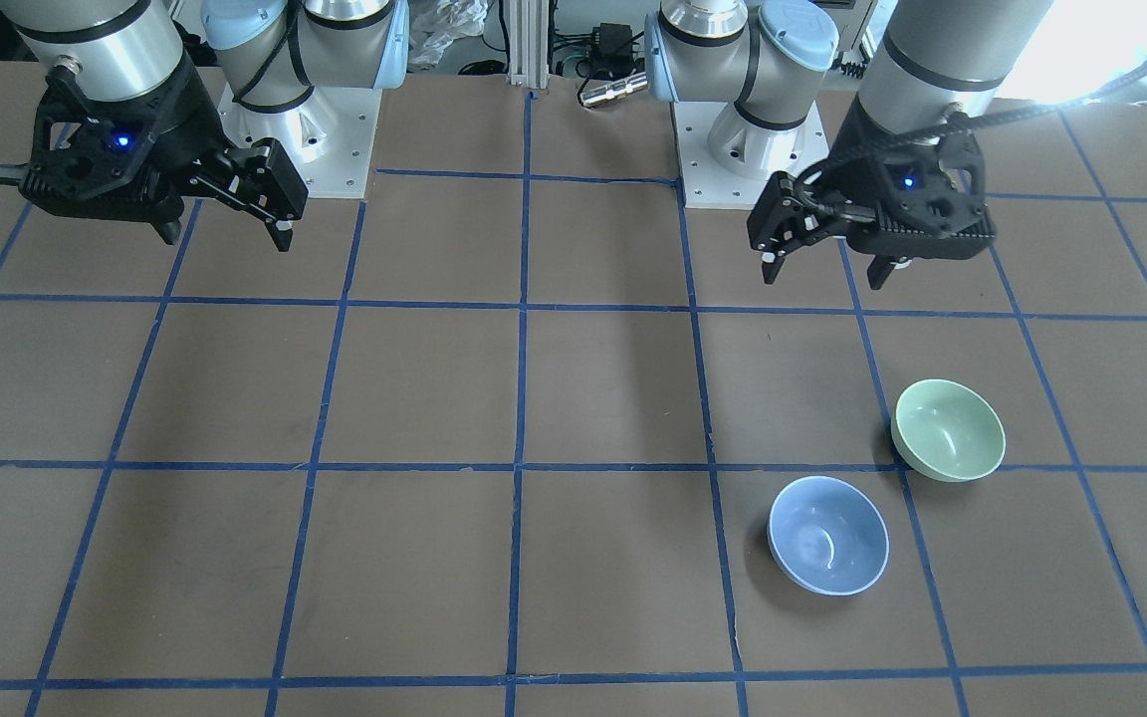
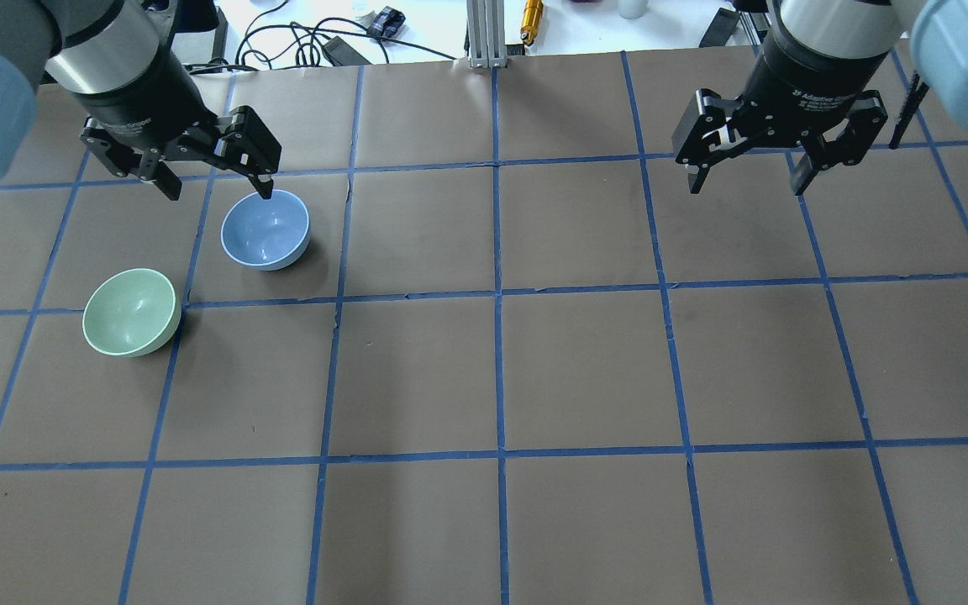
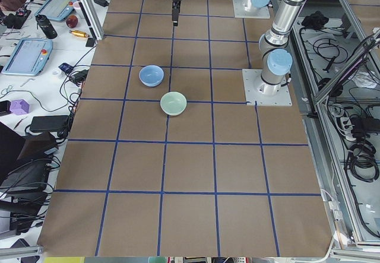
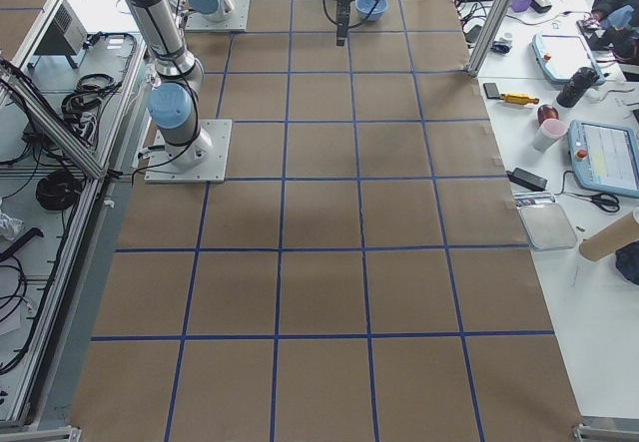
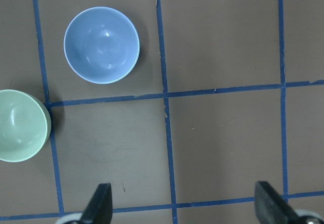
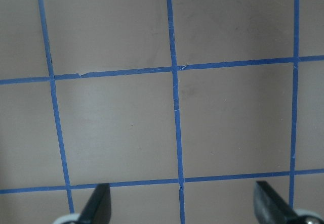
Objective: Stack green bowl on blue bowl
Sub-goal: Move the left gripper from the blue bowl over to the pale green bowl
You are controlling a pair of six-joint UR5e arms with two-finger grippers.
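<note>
Even, diffuse light; faint soft shadows on the table [image 1: 235, 398]. Front view blown out at upper right (detail lost). Small glints inside the green bowl [image 1: 948, 430] and the blue bowl [image 1: 827, 535].

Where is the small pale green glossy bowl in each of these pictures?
Front-facing: the pale green glossy bowl sits right of centre.
Overhead: the bowl, mid-left.
Left-end view: the bowl, above centre.
Right-end view: I cannot make it out.
Left wrist: the bowl, cut by the left edge.
Right wrist: not in it.
Landmark: the pale blue glossy bowl close beside it, not touching.
</note>
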